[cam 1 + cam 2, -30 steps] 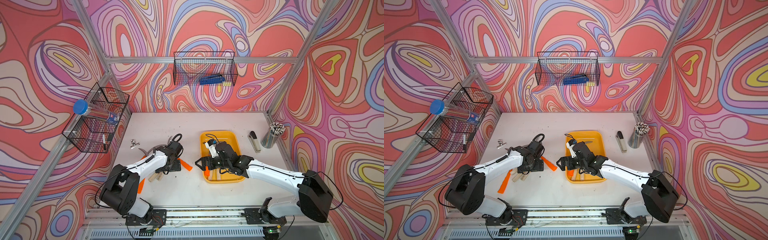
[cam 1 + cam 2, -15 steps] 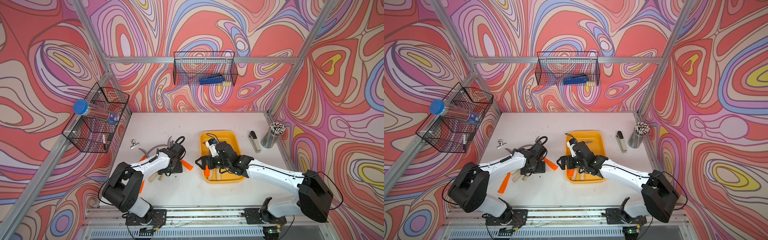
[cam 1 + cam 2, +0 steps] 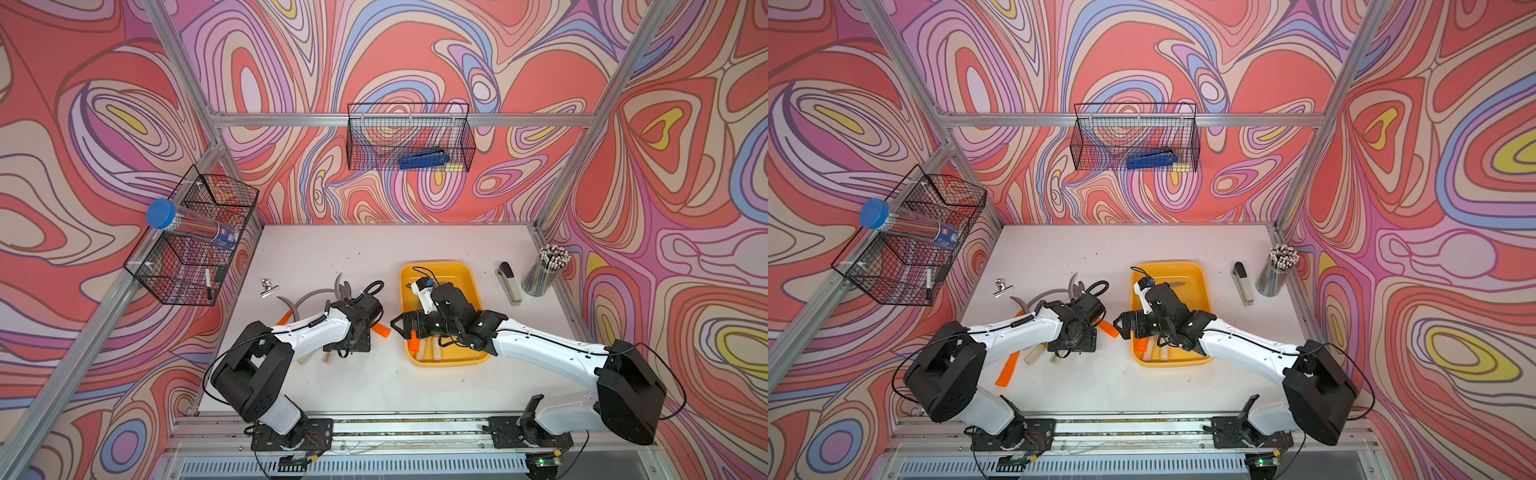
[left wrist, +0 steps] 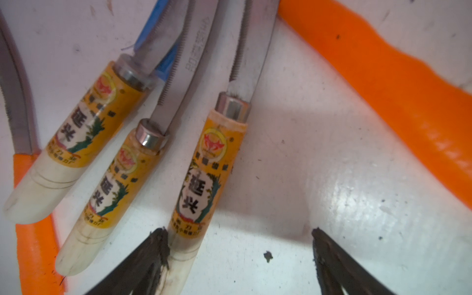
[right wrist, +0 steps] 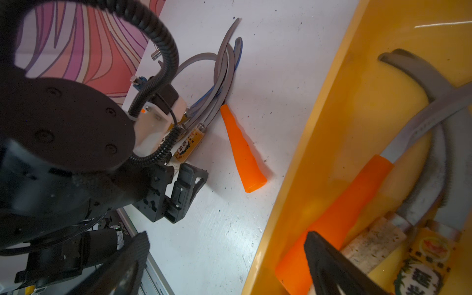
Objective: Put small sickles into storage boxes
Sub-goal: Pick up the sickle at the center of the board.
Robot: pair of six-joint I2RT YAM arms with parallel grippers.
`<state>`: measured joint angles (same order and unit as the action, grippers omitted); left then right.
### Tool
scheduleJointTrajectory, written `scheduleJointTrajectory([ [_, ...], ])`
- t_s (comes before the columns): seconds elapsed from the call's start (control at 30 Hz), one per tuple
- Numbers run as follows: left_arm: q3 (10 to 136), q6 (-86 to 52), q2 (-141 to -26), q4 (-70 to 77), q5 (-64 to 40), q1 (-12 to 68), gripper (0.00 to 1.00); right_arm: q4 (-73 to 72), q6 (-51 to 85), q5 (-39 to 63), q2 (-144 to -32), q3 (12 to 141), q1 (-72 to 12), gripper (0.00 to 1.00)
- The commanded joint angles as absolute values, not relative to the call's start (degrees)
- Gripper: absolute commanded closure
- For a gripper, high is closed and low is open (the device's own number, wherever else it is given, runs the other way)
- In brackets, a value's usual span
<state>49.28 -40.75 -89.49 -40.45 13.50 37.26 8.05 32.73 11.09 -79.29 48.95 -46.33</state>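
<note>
Wooden sickle handles (image 3: 305, 358) mostly hidden beneath the left claw (image 3: 347, 345).

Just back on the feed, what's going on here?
Small sickles are being moved into the yellow tray. The left end effector is down over the pile on the table, jaws open, one finger against a wood-handled sickle, not gripping it yet. The right end effector is open and empty, straddling the tray's edge. At least three sickles lie in the tray; several lie outside.

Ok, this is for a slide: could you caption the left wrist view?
Open left end effector over three wooden-handled sickles on the white table, orange handles on either side.
</note>
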Motion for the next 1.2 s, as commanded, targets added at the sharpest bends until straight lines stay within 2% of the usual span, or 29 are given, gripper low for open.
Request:
scheduleJointTrajectory([
  [0.0,47.15,-43.07,-90.35,-40.39,6.83,38.01,0.11,6.78,33.13,10.17,-79.19,48.34,-46.67,0.02],
  [0.13,47.73,-43.49,-90.00,-38.35,4.48,39.98,0.11,6.92,33.31,10.22,-79.36,48.52,-46.67,0.01],
  [0.47,48.55,-44.21,-90.09,-42.17,8.87,42.54,0.13,7.56,33.05,10.13,-79.18,48.87,-46.67,0.02],
  [0.5,48.04,-44.29,-90.01,-42.01,8.73,42.54,0.16,7.56,33.00,10.19,-79.23,48.91,-46.67,0.01],
  [0.57,46.67,-44.38,-90.15,-40.96,7.49,42.54,0.31,7.47,32.96,10.12,-79.42,49.09,-46.67,0.01],
  [0.6,46.25,-44.51,-90.25,-40.58,6.99,42.54,0.35,7.52,32.87,10.11,-79.53,49.12,-46.67,0.01],
  [0.73,45.05,-44.82,-90.70,-39.29,5.77,42.54,0.50,7.53,32.87,10.25,-79.88,49.48,-46.59,0.01],
  [0.8,44.91,-44.91,-91.03,-39.06,5.80,42.50,0.52,7.65,32.83,10.37,-79.82,49.66,-46.67,0.01],
  [0.9,45.55,-44.57,-91.82,-39.27,5.99,42.54,0.69,7.79,32.76,10.29,-79.72,49.83,-46.65,0.01],
  [1.07,47.31,-43.64,-92.66,-40.60,7.50,42.54,0.81,8.19,32.78,10.34,-79.76,50.19,-46.62,0.02],
  [1.17,48.28,-42.85,-93.00,-41.16,8.00,42.54,0.97,8.44,32.69,10.22,-79.86,50.44,-46.67,0.02],
])
